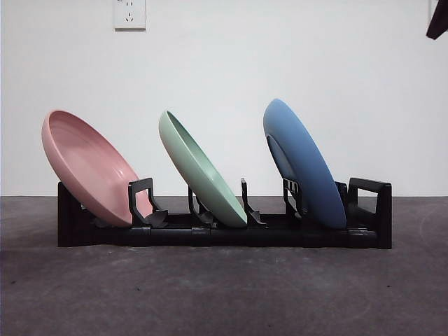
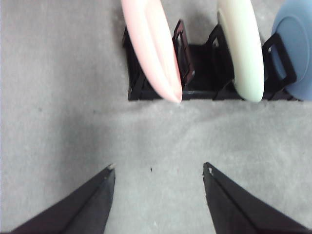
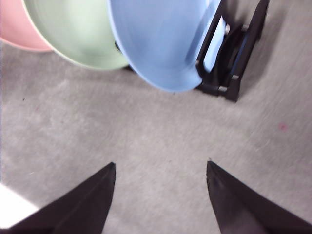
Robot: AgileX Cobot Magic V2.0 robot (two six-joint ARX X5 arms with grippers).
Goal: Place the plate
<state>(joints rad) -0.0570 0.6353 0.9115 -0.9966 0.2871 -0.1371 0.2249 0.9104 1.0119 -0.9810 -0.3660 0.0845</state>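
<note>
Pink plate [image 1: 87, 168], green plate [image 1: 203, 171] and blue plate [image 1: 304, 164] all lean in the black rack [image 1: 224, 231] on the bench, while left gripper [image 2: 158, 170] and right gripper [image 3: 161, 168] hover nearby with jaws part open and empty, so placing looks finished.

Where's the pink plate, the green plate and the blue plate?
pink plate [image 1: 87, 168], front view, inner bowl face.
green plate [image 1: 203, 171], front view, outer side.
blue plate [image 1: 311, 164], front view, back face.
</note>
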